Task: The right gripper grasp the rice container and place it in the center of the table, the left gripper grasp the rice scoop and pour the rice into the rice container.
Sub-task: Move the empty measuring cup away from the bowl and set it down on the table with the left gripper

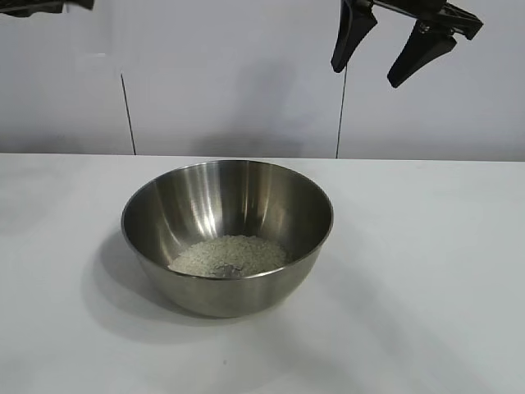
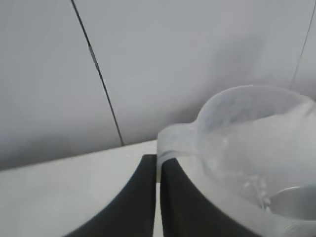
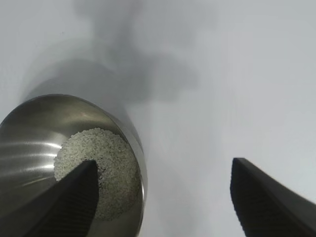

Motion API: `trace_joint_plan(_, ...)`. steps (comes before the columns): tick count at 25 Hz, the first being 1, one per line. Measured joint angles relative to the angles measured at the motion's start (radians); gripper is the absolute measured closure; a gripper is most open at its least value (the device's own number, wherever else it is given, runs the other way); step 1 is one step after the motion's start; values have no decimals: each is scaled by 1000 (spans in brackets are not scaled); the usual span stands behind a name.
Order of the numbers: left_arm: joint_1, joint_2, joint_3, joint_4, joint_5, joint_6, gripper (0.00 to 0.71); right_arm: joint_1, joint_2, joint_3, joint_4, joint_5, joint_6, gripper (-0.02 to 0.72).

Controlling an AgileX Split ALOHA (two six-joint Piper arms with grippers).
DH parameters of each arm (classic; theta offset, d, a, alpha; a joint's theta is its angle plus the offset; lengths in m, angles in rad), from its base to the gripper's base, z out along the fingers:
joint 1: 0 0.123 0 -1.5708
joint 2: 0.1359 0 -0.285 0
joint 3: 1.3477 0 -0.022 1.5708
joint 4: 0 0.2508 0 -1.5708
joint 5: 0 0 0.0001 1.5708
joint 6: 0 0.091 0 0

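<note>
Left wrist view: left gripper (image 2: 157, 197) pinches rice scoop (image 2: 247, 158); right gripper (image 1: 392, 53) gapes empty.

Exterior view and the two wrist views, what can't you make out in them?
- Left gripper: exterior view shows only a dark sliver at the top left edge; the jaws are cut off.
- Scoop: only a faint blur in the exterior view; the left wrist view crops its body, and the cloudy plastic hides any rice left inside.
- Bowl: the right wrist view cuts its near side, with one finger covering part of the rice.

We face the steel bowl (image 1: 228, 238) level and near; our right wrist camera looks down, sharing it (image 3: 59, 163).
</note>
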Motion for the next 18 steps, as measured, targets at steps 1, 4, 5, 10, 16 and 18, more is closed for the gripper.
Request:
trace_joint_plan(1, 42, 2, 0, 3, 71, -56, 701, 0, 0, 0, 0, 0, 0, 188)
trace_joint_plan(4, 156, 25, 0, 9, 209, -112, 701, 0, 0, 0, 4, 0, 0, 188)
trace_joint_plan(5, 186, 38, 2, 6, 234, -102, 701, 0, 0, 0, 4, 0, 0, 188)
trace_joint_plan(10, 253, 114, 42, -158, 234, 227, 701, 0, 0, 0, 5, 0, 0, 188)
trace_joint_plan(16, 258, 277, 62, -390, 211, 729, 701, 0, 0, 0, 5, -1, 0, 188)
trace_joint_plan(18, 258, 325, 62, -400, 236, 822, 701, 0, 0, 0, 6, -1, 0, 188)
